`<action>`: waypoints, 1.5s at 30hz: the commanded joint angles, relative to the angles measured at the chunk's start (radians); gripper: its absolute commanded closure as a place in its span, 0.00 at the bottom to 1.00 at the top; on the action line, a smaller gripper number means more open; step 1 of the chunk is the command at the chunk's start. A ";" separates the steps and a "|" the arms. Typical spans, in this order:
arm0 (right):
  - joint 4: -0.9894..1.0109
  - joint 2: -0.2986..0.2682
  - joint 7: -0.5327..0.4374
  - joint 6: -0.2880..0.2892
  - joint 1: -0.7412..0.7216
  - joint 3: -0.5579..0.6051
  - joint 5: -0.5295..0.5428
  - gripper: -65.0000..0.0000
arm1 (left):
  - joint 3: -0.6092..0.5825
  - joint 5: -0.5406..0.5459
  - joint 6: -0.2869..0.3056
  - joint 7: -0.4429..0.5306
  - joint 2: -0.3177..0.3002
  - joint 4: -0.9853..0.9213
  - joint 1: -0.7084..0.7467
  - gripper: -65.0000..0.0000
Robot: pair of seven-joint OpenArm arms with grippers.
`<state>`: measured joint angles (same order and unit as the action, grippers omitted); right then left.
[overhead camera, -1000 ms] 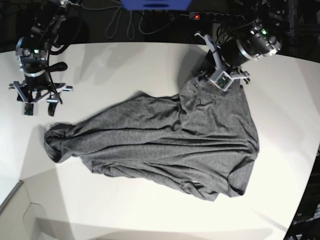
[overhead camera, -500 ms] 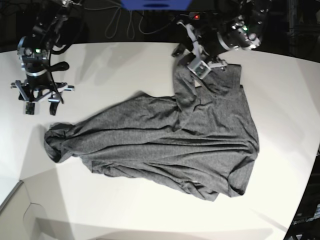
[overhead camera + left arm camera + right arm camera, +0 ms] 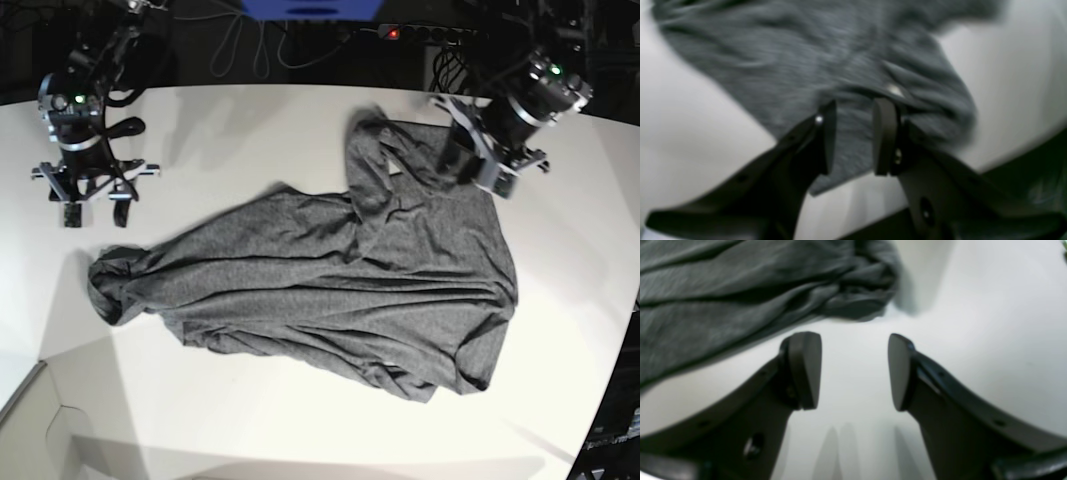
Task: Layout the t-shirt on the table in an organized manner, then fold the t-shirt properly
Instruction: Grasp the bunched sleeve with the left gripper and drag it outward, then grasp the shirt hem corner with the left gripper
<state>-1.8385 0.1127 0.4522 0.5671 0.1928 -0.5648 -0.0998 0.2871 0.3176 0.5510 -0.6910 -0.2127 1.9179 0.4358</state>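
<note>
1. My left claw (image 3: 478, 170) hangs over the far end of the t-shirt (image 3: 330, 290), near the bench's (image 3: 250, 130) far rim.
2. In the left wrist view, my left claw (image 3: 853, 136) has its jaws standing a little apart, with grey cloth showing in the gap between them. That view is blurred, so I cannot tell whether the fingers (image 3: 885, 133) touch the t-shirt (image 3: 826, 63) or only hang above it. I see no fold pinched between them.
3. Ahead of my left claw the cloth spreads wide. A bunched fold lies just past its right finger, and white bench (image 3: 1013, 83) shows on both sides.
4. My right claw (image 3: 92, 212) is over bare bench, well apart from my left claw and just short of the t-shirt's bunched end.
5. In the right wrist view, my right claw (image 3: 855, 370) is spread wide and holds nothing. Only white bench (image 3: 973, 323) lies between the fingers (image 3: 805, 370).
6. Ahead of my right claw and off to its left lies the t-shirt (image 3: 740, 290), its rumpled end closest to me but not touching either finger.
7. In the base view, the t-shirt lies crumpled and creased across the middle of the bench, from the bunched end near my right claw to the raised, folded part by my left claw.
</note>
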 commanded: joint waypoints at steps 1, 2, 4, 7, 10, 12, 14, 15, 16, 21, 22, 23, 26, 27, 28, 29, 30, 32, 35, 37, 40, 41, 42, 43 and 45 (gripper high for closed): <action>-0.019 -0.006 -0.025 0.012 -0.008 0.001 0.010 0.51 | 0.030 0.013 0.002 0.015 0.009 -0.002 -0.018 0.71; -0.019 -0.006 -0.025 0.015 -0.008 0.002 0.010 0.51 | 0.053 0.012 0.001 0.015 0.019 -0.018 -0.036 0.71; -0.019 -0.006 -0.025 0.017 -0.009 0.002 0.010 0.51 | 0.070 0.012 0.001 0.014 0.025 -0.062 -0.061 0.71; -0.017 -0.006 -0.025 0.018 -0.011 0.002 0.010 0.51 | 0.073 -0.002 -0.001 0.023 0.023 -0.134 -0.087 0.71; -0.016 -0.006 -0.025 0.018 -0.011 0.002 0.010 0.51 | 0.076 -0.081 -0.001 0.026 0.029 -0.183 -0.110 0.71; -0.013 -0.006 -0.025 0.018 -0.013 0.004 0.010 0.51 | 0.074 -0.125 -0.001 0.026 0.055 -0.212 -0.131 0.71; -0.013 -0.006 -0.025 0.018 -0.013 0.004 0.010 0.51 | 0.076 -0.159 -0.001 0.026 0.071 -0.220 -0.140 0.71; -0.013 -0.006 -0.025 0.018 -0.011 0.004 0.010 0.51 | 0.077 -0.163 -0.001 0.026 0.077 -0.220 -0.140 0.71; -0.011 -0.006 -0.025 0.020 -0.011 0.004 0.010 0.51 | 0.087 -0.157 0.001 0.027 0.078 -0.217 -0.142 0.71; -0.011 -0.006 -0.025 0.020 -0.009 0.004 0.010 0.51 | 0.148 -0.051 0.007 0.014 0.080 -0.150 -0.193 0.71; -0.011 -0.006 -0.025 0.020 -0.009 0.004 0.010 0.51 | 0.160 -0.036 0.007 0.014 0.077 -0.139 -0.196 0.71; -0.011 -0.006 -0.025 0.020 -0.009 0.004 0.010 0.51 | 0.176 -0.022 0.007 0.014 0.074 -0.131 -0.202 0.71; -0.011 -0.009 -0.025 0.020 -0.008 0.004 0.008 0.51 | 0.205 -0.021 0.001 0.014 0.072 -0.168 -0.275 0.71; -0.011 -0.009 -0.025 0.020 -0.008 0.004 0.008 0.51 | 0.206 -0.021 0.001 0.014 0.072 -0.211 -0.300 0.71; -0.011 -0.009 -0.025 0.020 -0.008 0.004 0.008 0.51 | 0.208 -0.022 0.001 0.020 0.072 -0.266 -0.326 0.71; -0.011 -0.009 -0.025 0.020 -0.008 0.004 0.008 0.51 | 0.206 -0.022 0.001 0.023 0.071 -0.335 -0.360 0.71; -0.011 -0.009 -0.025 0.020 -0.008 0.004 0.008 0.51 | 0.206 -0.030 0.001 0.018 0.071 -0.384 -0.386 0.71; -0.011 -0.009 -0.023 0.020 -0.008 0.004 0.008 0.51 | 0.206 -0.058 0.005 0.024 0.078 -0.481 -0.437 0.71; -0.011 -0.009 -0.023 0.020 -0.009 0.004 0.008 0.51 | 0.191 -0.107 0.007 0.027 0.081 -0.605 -0.506 0.71; -0.011 -0.011 -0.023 0.020 -0.011 0.004 0.007 0.51 | 0.151 -0.148 0.002 0.047 0.071 -0.696 -0.555 0.71; -0.011 -0.012 -0.023 0.020 -0.011 0.004 0.007 0.51 | 0.125 -0.234 0.001 0.164 0.042 -0.825 -0.616 0.71; -0.011 -0.012 -0.023 0.020 -0.011 0.004 0.007 0.51 | 0.125 -0.254 0.001 0.208 0.035 -0.871 -0.636 0.71; -0.011 -0.012 -0.023 0.020 -0.011 0.004 0.005 0.51 | 0.125 -0.272 0.001 0.251 0.032 -0.918 -0.659 0.71; -0.011 -0.014 -0.023 0.020 -0.011 0.004 0.005 0.51 | 0.125 -0.288 0.001 0.287 0.022 -0.964 -0.685 0.71; -0.011 -0.014 -0.023 0.020 -0.013 0.004 0.005 0.51 | 0.123 -0.309 0.001 0.327 0.000 -1.036 -0.740 0.71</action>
<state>-1.8336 0.1051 0.4557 0.5804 0.1894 -0.5598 -0.1043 0.4107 0.0383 0.5720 -0.3294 -0.2043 0.8722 -0.2882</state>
